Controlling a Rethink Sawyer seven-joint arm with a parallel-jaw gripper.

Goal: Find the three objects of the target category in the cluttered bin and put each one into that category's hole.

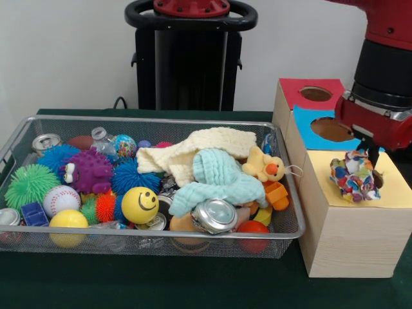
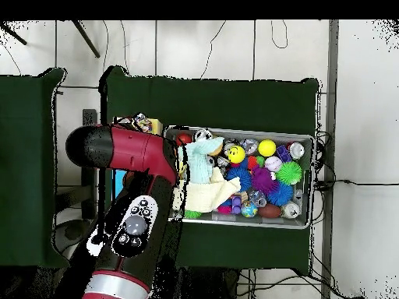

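My gripper [image 1: 364, 161] hangs over the yellow-topped section of the wooden box [image 1: 351, 238], clenched, as far as I can make out, on a multicoloured crumpled ball [image 1: 353, 177] that sits just under it, at the yellow surface. Behind my gripper lie the blue hole [image 1: 333, 129] and, beyond that, the red hole [image 1: 315, 94]. Off to the side, the wire bin [image 1: 96, 243] stands on the green bench [image 1: 161, 283], holding a smiley ball [image 1: 140, 205], a duck toy [image 1: 265, 165] and cloths.
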